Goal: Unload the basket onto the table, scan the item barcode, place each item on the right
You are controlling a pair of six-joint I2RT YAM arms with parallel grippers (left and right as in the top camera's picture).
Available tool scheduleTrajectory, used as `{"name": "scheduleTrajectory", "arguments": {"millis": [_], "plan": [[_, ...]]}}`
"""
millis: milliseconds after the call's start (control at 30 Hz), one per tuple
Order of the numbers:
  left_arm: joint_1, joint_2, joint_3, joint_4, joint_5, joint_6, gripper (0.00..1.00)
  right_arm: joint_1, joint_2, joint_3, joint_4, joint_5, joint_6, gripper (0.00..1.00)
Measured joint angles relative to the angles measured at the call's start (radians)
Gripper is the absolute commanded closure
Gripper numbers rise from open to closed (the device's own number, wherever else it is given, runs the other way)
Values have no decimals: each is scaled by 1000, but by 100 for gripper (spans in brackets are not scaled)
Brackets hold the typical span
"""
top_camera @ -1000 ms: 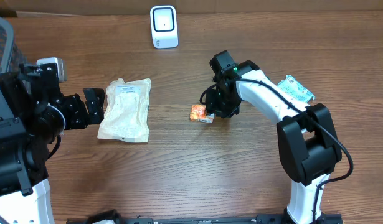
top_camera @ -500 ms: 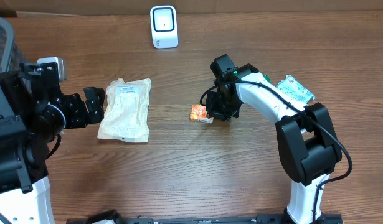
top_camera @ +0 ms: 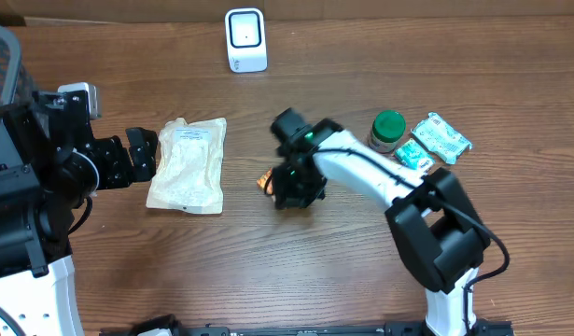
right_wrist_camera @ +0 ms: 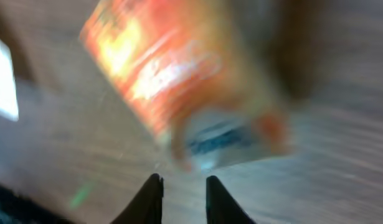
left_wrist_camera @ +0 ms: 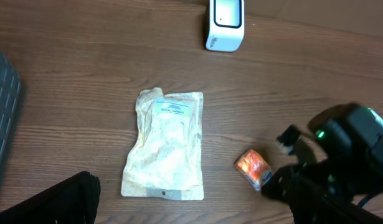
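The item, a small orange packet (top_camera: pixel 265 180), is just left of the table's middle and also shows in the left wrist view (left_wrist_camera: pixel 252 167). My right gripper (top_camera: pixel 279 185) is at its right edge, jaws nearly together. In the blurred right wrist view the orange packet (right_wrist_camera: pixel 172 81) fills the frame just beyond my right gripper (right_wrist_camera: pixel 182 186), its pale lower edge at the fingertips (right_wrist_camera: pixel 151 196). The white scanner (top_camera: pixel 245 39) stands at the back edge. My left gripper (top_camera: pixel 145 156) is open at the left, holding nothing.
A cream pouch (top_camera: pixel 187 165) lies flat just right of the left gripper. A green-lidded jar (top_camera: pixel 388 129) and teal packets (top_camera: pixel 442 135) sit at the right. A dark mesh basket (top_camera: pixel 2 65) is at the far left.
The right gripper pushed the orange packet left past the table's middle, uncovering the jar and a teal packet. The left arm has not moved.
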Motion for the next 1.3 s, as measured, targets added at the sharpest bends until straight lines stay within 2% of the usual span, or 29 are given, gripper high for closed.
{"name": "scheduleTrajectory", "arguments": {"millis": [133, 267, 433, 700, 900, 1167, 1300], "plan": [[0, 10, 0, 0, 0, 0, 1, 8, 0, 25, -66, 9, -37, 75], [0, 18, 0, 0, 0, 0, 0, -63, 0, 120, -112, 26, -79, 71], [0, 32, 0, 0, 0, 0, 0, -140, -4, 151, -96, 37, -133, 72], [0, 67, 0, 0, 0, 0, 0, -150, -4, 35, 60, -7, -232, 72], [0, 92, 0, 0, 0, 0, 0, -148, -4, -42, 99, -37, -255, 73], [0, 117, 0, 0, 0, 0, 1, -146, -4, -53, 130, -72, -276, 73], [0, 132, 0, 0, 0, 0, 1, -145, 8, -53, 134, -82, -268, 82]]}}
